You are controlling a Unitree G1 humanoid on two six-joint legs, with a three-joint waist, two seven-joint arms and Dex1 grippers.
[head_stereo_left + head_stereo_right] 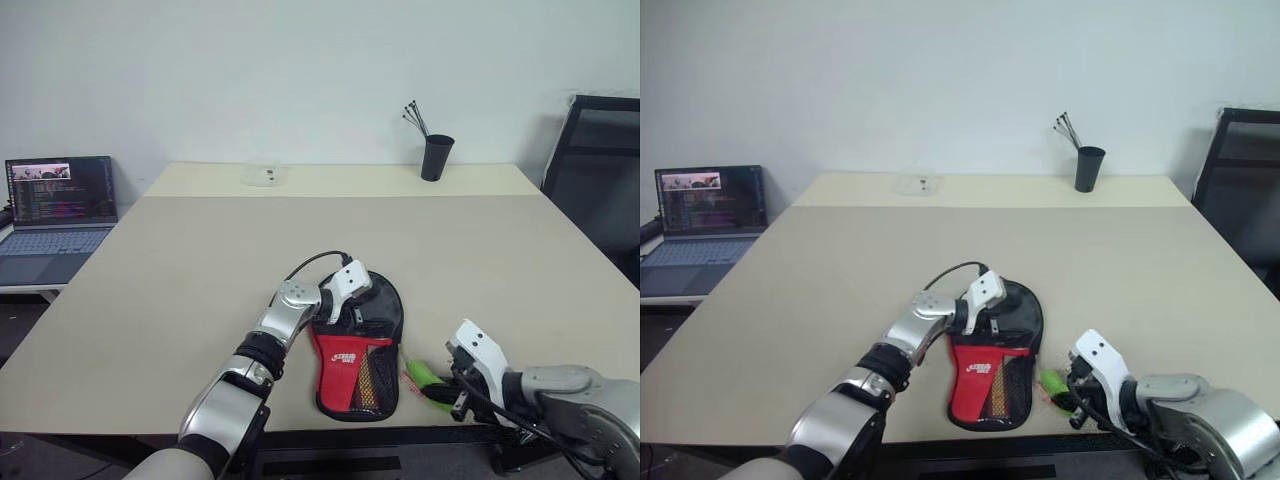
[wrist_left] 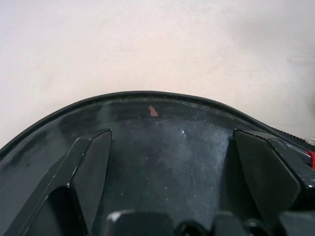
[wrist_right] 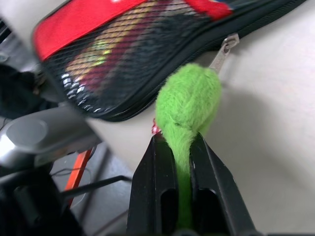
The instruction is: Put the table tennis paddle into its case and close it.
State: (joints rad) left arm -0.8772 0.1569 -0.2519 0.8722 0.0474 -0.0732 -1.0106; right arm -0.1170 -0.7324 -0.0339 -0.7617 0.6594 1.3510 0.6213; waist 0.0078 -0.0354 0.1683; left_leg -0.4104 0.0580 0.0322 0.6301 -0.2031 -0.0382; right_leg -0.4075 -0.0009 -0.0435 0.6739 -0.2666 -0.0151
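Two grippers: left gripper [image 1: 352, 300] jaws spread wide over the case [image 1: 360, 362], right gripper [image 3: 183, 147] jaws pinching the green fuzzy zipper pull [image 3: 189, 103].

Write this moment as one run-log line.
left pincer: open, on black paddle-shaped fabric case | right pincer: shut on fuzzy green zipper tag

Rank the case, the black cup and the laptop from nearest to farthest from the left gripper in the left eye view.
1. The case, directly under the left gripper.
2. The black cup, at the table's far right.
3. The laptop, off the table's left.
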